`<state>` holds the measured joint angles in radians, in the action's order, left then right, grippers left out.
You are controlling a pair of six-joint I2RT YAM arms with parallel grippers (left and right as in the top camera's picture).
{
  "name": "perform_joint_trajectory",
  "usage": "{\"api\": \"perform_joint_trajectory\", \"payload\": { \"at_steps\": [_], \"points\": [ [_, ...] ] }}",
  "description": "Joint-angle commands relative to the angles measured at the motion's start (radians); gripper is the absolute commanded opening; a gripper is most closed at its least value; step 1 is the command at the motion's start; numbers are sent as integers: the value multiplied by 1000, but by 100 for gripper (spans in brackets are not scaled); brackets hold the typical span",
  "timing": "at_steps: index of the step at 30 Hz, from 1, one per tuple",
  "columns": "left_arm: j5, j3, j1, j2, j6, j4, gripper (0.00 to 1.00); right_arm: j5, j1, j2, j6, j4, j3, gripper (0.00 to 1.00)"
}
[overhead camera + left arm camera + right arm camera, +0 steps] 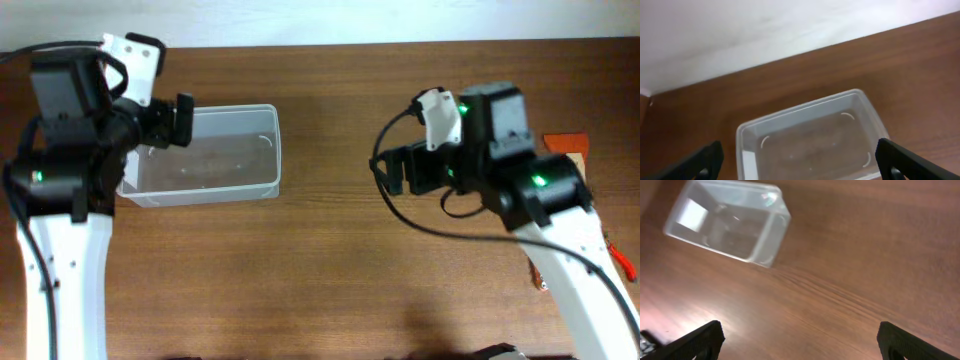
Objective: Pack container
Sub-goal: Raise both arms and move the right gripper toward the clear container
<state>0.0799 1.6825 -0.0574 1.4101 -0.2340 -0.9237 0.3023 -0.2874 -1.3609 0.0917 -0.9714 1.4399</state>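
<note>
The container (205,155) is a clear plastic rectangular bin on the brown table at the left; nothing shows inside it. It also shows in the left wrist view (810,140) and in the right wrist view (727,222). My left gripper (180,120) is open and empty, held above the bin's left part; in its wrist view its fingers (800,162) straddle the bin. My right gripper (400,170) is open and empty over bare table at centre right, well apart from the bin; its fingers (800,342) frame only wood.
An orange-brown flat object (566,145) lies at the right edge behind my right arm. A red-handled tool (622,260) lies at the far right edge. Bare wood (330,250) stretches between the arms. A white wall (740,30) borders the table's far edge.
</note>
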Motion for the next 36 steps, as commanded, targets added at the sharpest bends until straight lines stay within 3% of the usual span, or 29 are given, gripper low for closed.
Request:
{"api": "perform_joint_trajectory", "payload": {
  "at_steps": [1,6,10,17,24,30,36],
  "points": [
    [-81,72,-83,32,101,-42,99,-141,-39,-44,65,-4,26,99],
    [43,107,-261,55,144,-137,99,-330,-145,-130,149,-13,58,99],
    [145,107,-358,58,144,-173,99,-358,-201,-251,206,-85,149,99],
    [145,107,-364,58,143,-224,99,-359,-201,-345,153,-151,180,99],
    [145,104,-364,72,83,-260,99,-341,-245,-362,116,-26,208,99],
    [145,104,-364,80,88,-269,99,-415,-283,-406,251,-6,339,99],
    [145,104,-364,80,114,-299,99,-338,-290,-607,264,-146,554,99]
  ]
}}
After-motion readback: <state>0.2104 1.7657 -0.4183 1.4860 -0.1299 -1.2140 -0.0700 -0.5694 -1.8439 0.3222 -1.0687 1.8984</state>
